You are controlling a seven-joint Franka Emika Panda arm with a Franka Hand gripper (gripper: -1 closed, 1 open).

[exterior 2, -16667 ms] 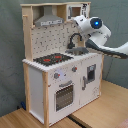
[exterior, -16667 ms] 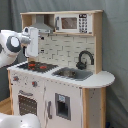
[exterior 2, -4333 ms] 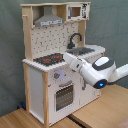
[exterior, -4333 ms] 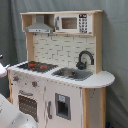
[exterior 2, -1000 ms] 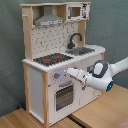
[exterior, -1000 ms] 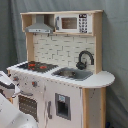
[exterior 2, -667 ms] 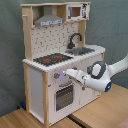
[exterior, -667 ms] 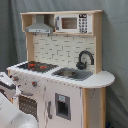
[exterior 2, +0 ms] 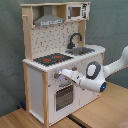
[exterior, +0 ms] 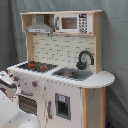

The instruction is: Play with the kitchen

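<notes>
The tool [exterior 2: 64,75] is close to the knobs [exterior 2: 56,76] on the kitchen [exterior 2: 37,95]. I cannot tell how wide it is. Turn gently, slowly.

In the second exterior view, the kitchen [exterior 2: 55,65] stands on a wooden table [exterior 2: 107,107], with a curtain [exterior 2: 112,25] behind it. On its counter the hob [exterior 2: 52,58] lies toward the second exterior view's left and the sink [exterior 2: 80,51] to its right, with the faucet [exterior 2: 75,39] behind the sink. The hood [exterior 2: 48,20] hangs above the hob and the microwave [exterior 2: 76,11] above the sink. The oven door [exterior 2: 63,96] sits below the hob. The gripper [exterior 2: 65,74] is at the front panel, just above the oven door, with the arm [exterior 2: 110,67] reaching in from the second exterior view's right.
</notes>
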